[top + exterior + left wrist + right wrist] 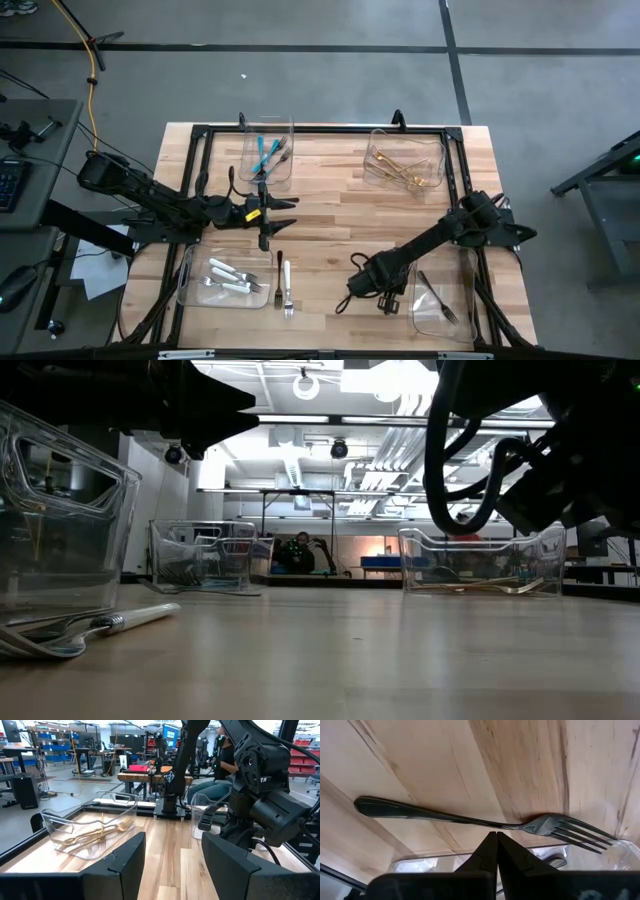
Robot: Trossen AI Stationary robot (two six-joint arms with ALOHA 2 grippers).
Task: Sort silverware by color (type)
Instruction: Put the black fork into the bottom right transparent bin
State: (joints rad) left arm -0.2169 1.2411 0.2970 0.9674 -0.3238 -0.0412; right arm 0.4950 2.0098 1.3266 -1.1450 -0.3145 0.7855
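The right gripper (pixel 387 300), its fingers pressed together with nothing between them, hangs low over the table beside the near-right clear bin (pixel 459 322), where a dark steel fork (pixel 485 822) lies. The left gripper (pixel 283 203), fingers spread apart and empty, hovers near the table's middle. Gold forks (pixel 97 836) rest in the far-right bin (pixel 432 150), teal-handled pieces (pixel 265 153) in the far-left bin (pixel 287 172), and white-handled pieces (pixel 228 275) in the near-left bin (pixel 192 295). One white-handled fork (pixel 287 285) lies on the wooden table (pixel 330 220) just beside that bin.
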